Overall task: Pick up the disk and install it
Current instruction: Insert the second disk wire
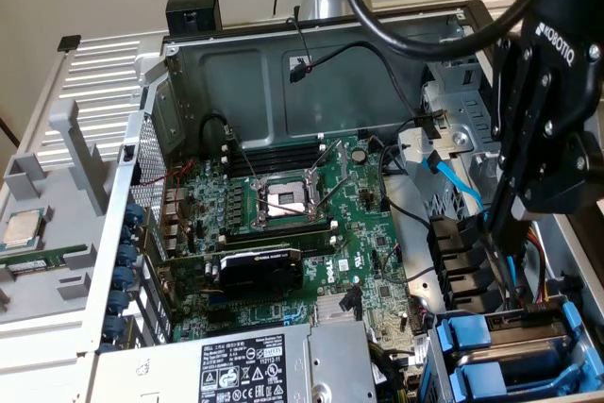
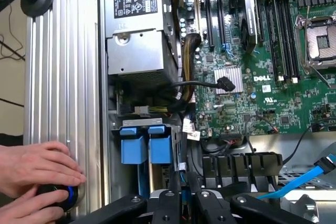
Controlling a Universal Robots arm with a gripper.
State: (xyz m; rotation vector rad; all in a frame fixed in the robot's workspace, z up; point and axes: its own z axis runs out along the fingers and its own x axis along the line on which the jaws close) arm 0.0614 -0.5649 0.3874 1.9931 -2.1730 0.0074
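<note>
Basically gripper (image 2: pixel 181 195) was nearly closed, holding nothing, directly above the drive bay (image 1: pixel 514 361). No disk btwn the fingers. Person's hands (image 2: pixel 37 174) were off to the side.

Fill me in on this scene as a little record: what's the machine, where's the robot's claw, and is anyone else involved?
setting: open computer case, motherboard exposed
processor socket: open, no chip in it
gripper: low over the drive bay, beside the motherboard
blue carriers: two, side by side in the bay, just beyond the gripper
person: hands resting on a round blue-lit device outside the case
</note>
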